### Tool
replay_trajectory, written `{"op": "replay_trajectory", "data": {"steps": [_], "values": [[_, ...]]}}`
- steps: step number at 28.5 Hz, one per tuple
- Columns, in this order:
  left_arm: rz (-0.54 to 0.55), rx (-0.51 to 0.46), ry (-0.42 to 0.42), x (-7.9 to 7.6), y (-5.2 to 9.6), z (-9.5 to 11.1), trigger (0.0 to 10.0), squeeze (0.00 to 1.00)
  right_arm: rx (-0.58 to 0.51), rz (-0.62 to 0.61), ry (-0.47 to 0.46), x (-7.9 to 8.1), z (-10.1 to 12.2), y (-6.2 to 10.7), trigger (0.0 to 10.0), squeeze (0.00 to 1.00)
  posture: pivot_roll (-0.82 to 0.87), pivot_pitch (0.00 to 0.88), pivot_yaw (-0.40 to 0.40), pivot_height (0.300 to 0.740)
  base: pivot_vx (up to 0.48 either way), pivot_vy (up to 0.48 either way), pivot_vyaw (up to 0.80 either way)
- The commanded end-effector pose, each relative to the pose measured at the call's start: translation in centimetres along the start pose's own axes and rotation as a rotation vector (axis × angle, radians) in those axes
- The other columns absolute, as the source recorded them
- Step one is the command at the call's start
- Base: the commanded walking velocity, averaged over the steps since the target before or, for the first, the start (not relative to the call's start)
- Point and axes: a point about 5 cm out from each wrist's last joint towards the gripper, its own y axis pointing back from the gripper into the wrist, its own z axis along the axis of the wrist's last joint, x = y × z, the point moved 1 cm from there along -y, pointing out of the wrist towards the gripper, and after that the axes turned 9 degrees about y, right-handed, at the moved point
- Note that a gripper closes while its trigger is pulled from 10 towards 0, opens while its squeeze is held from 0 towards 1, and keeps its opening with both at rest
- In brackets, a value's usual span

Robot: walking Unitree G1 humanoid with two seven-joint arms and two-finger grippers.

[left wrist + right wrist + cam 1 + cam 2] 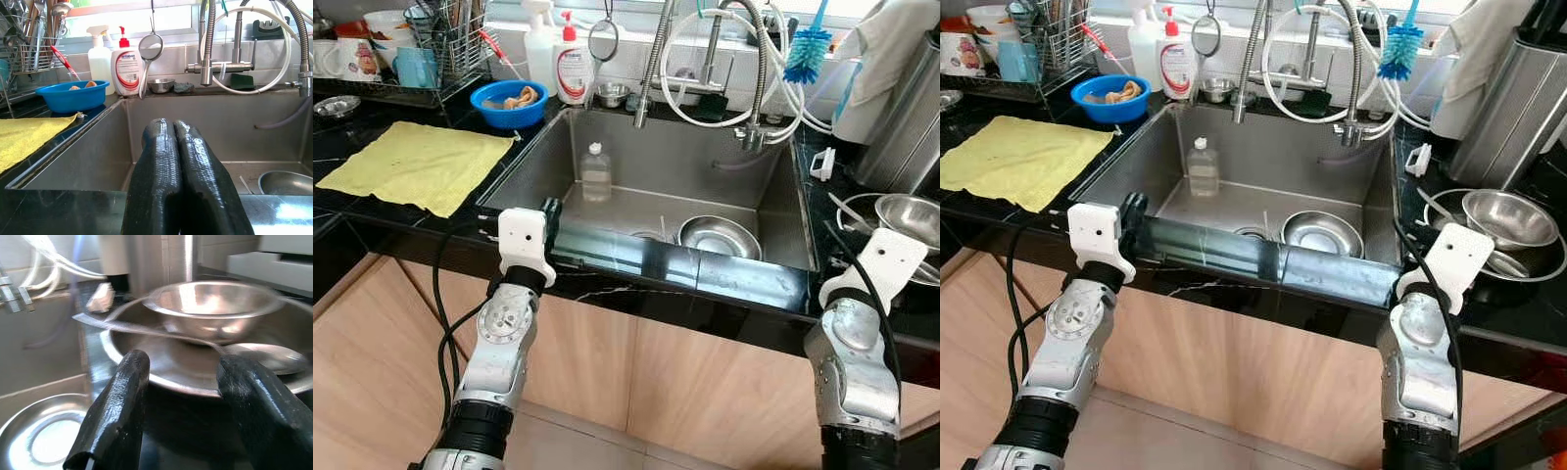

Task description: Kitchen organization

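1. The left gripper [177,161] rested at the front edge of the sink [529,157], its 2 black fingers pressed together with nothing between them; it pointed across the basin toward the tap [207,54].
2. The right gripper [188,396] sat over the black counter [724,279] right of the sink, fingers spread apart and empty; just ahead of them lay a wide steel pan [161,367] holding a smaller steel bowl [215,301] and a long spoon [264,355].
3. Inside the sink a clear plastic bottle [596,173] stood upright near the back left; a round steel dish [720,237] lay on the sink floor near the front, right of the drain.
4. Left of the sink a yellow cloth [416,164] lay flat on the counter; behind it sat a blue bowl [509,103] and a wire dish rack [445,44].
5. A soap pump bottle [574,64] and a white spray bottle [539,44] stood at the back left corner; a blue bottle brush [808,49] hung at the back right.
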Motion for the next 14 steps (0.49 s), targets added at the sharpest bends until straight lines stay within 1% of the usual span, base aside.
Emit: {"op": "replay_trajectory", "data": {"steps": [1, 3, 5, 6, 7, 8, 9, 12, 13, 14], "values": [[-0.004, 0.005, -0.005, 0.1, 0.1, 0.1, 10.0, 0.00, 0.062, -0.066, -0.010, -1.2, -1.1, -0.1, 10.0, 0.00, 0.08, 0.000, -0.015, 0.740, 0.000, 0.000, 0.00], [-0.006, 0.005, -0.006, 0.0, 0.2, 0.1, 10.0, 0.00, 0.077, -0.129, -0.026, -2.1, -1.3, -0.1, 10.0, 0.00, 0.08, 0.000, -0.016, 0.740, 0.000, 0.000, 0.00], [-0.005, 0.005, -0.005, 0.0, 0.1, 0.1, 10.0, 0.00, 0.080, -0.148, -0.023, -2.4, -1.3, -0.1, 10.0, 0.00, 0.08, 0.000, -0.016, 0.740, 0.000, 0.000, 0.00], [-0.005, 0.004, -0.005, 0.0, 0.2, 0.1, 10.0, 0.00, 0.079, -0.211, 0.002, -3.4, -1.4, -0.2, 10.0, 0.00, 0.08, 0.000, -0.018, 0.740, 0.000, 0.000, 0.00], [-0.005, 0.004, -0.005, 0.0, 0.2, 0.1, 10.0, 0.00, 0.079, -0.211, 0.002, -3.4, -1.4, -0.2, 10.0, 0.00, 0.08, 0.000, -0.018, 0.740, 0.000, 0.000, 0.00], [-0.004, 0.004, -0.004, 0.0, 0.2, 0.1, 10.0, 0.00, 0.073, -0.250, -0.002, -4.0, -1.3, -0.2, 10.0, 0.00, 0.08, 0.000, -0.018, 0.740, 0.000, 0.000, 0.00], [-0.004, 0.004, -0.004, 0.0, 0.2, 0.1, 10.0, 0.00, 0.072, -0.256, -0.006, -4.0, -1.3, -0.1, 10.0, 0.00, 0.08, 0.000, -0.018, 0.740, 0.000, 0.000, 0.00], [-0.001, 0.004, -0.004, 0.1, 0.2, 0.1, 10.0, 0.00, 0.041, -0.317, 0.011, -4.8, -0.6, 0.0, 10.0, 0.00, 0.08, 0.000, -0.019, 0.740, 0.000, 0.000, 0.00], [-0.001, 0.004, -0.004, 0.1, 0.2, 0.1, 10.0, 0.00, 0.041, -0.317, 0.011, -4.8, -0.6, 0.0, 10.0, 0.00, 0.08, 0.000, -0.019, 0.740, 0.000, 0.000, 0.00], [-0.001, 0.003, -0.005, 0.1, 0.2, 0.2, 10.0, 0.00, 0.022, -0.354, 0.021, -5.2, -0.2, 0.1, 10.0, 0.00, 0.08, 0.000, -0.019, 0.740, 0.000, 0.000, 0.00]]}}
